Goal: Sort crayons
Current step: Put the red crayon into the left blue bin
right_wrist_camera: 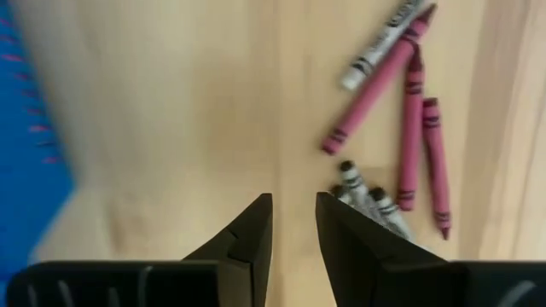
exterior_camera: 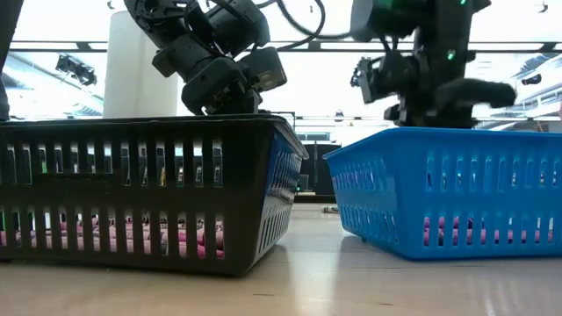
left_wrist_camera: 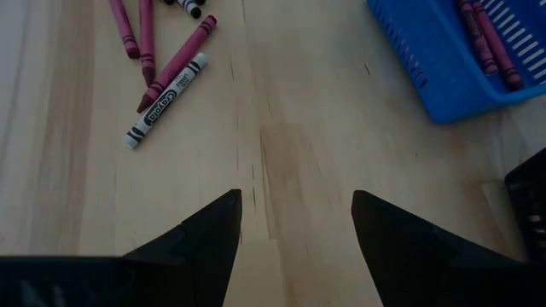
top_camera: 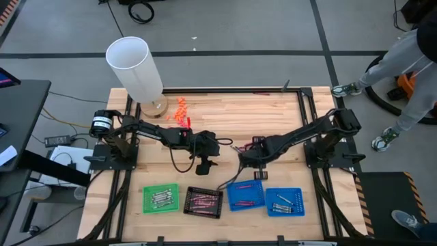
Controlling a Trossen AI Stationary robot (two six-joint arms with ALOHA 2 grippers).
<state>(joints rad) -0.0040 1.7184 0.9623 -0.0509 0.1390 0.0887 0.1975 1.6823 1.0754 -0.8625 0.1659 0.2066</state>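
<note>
Landmark: black basket [top_camera: 203,201], front of tabletop [top_camera: 225,113].

- Left pincer [left_wrist_camera: 296,223]: just behind the black basket, jaws spread wide, empty, over bare wood.
- Right pincer [right_wrist_camera: 293,223]: behind and to the right of the black basket, jaws narrow with a slim gap, nothing between them.
- Crayons [right_wrist_camera: 401,128]: loose maroon and silver-grey sticks on the wood behind the black basket, just beside the right pincer; more lie in the black basket.
- Blue baskets [top_camera: 246,195]: two, right of the black basket, holding crayons.
- Green basket [top_camera: 160,199]: left of the black basket.
</note>
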